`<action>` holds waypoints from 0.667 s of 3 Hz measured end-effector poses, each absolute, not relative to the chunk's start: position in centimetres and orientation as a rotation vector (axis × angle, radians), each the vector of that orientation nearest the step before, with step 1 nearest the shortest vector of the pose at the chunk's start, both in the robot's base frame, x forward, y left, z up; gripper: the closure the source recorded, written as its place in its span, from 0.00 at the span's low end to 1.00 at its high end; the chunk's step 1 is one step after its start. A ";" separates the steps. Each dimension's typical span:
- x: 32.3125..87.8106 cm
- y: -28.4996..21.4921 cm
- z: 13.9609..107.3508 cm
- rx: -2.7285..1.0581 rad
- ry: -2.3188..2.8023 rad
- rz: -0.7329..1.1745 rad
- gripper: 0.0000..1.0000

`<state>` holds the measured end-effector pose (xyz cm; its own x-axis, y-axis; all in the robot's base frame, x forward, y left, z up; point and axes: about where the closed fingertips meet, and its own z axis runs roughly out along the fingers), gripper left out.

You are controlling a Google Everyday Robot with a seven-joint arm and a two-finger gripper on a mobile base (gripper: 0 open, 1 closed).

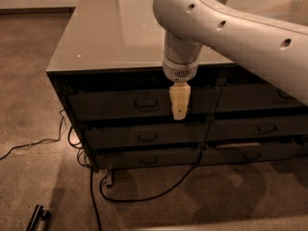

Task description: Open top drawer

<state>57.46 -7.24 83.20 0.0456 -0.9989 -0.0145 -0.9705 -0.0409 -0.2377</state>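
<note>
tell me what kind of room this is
Probably an office or lab: bare floor, a drawer cabinet with loose cables beneath. The gripper hangs before the top drawer, right of its pull.

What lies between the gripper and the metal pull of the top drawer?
In the camera view, only bare front of the top drawer lies there; the gripper hangs beside the pull.

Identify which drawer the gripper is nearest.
The top drawer of the left column: the gripper hangs before its front, right of its metal pull; other drawers lie lower or rightward.
</note>
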 end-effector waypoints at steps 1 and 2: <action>57.3 -7.2 83.4 -2.118 2.028 -0.223 0.00; 57.7 -8.7 81.2 -2.056 2.045 -0.098 0.00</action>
<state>57.65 -8.66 81.21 0.0185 -0.9925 -0.1206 -0.9764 0.0080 -0.2159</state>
